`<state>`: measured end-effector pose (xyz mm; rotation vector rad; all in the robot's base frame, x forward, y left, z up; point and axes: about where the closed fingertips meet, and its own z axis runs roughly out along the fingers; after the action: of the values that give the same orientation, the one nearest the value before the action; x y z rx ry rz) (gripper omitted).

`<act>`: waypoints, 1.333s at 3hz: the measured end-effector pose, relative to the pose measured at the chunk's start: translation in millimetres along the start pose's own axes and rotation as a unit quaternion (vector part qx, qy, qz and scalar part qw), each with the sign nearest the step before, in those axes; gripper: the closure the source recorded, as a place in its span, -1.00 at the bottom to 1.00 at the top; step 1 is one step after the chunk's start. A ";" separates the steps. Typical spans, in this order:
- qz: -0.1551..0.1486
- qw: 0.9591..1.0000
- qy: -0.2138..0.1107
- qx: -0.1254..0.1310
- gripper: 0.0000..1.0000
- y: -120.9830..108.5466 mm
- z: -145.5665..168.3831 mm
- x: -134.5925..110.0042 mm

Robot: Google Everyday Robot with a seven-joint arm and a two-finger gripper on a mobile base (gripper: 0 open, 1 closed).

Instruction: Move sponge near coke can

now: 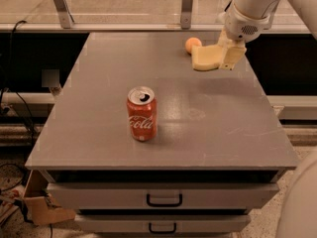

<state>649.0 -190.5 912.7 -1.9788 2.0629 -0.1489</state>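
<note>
A grey table (99, 133) fills most of the view, its flat top running from the near edge to a glazed rail at the far side, where metal posts (186, 6) stand. Under the near edge are two drawers (99, 197), one above the other, each with a dark handle. The robot's white arm (257, 4) comes in from the far right corner and reaches down over the far right part of the tabletop. A cardboard box (47, 209) lies on the floor at the near left. The coke can (142, 114) stands upright a little left of the table's middle, towards the near side, with its silver top showing. The sponge (204, 57) is at the far right of the table, well apart from the can. The gripper (229, 57) is closed down on the sponge's right end, pinching the foam; the sponge is held clear of the tabletop. A small orange ball (191, 44) sits just beyond the sponge's far left corner
</note>
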 end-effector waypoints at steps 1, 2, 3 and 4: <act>-0.005 1.000 0.002 -0.004 1.00 4.5 5.5 -3.6; -0.030 0.999 0.001 -0.025 1.00 26.0 13.9 -17.1; -0.051 0.998 -0.013 -0.044 1.00 59.1 17.7 -38.0; -0.055 0.996 -0.038 -0.062 1.00 90.2 24.0 -58.2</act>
<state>570.0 -124.8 873.3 -2.1365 1.9595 0.0332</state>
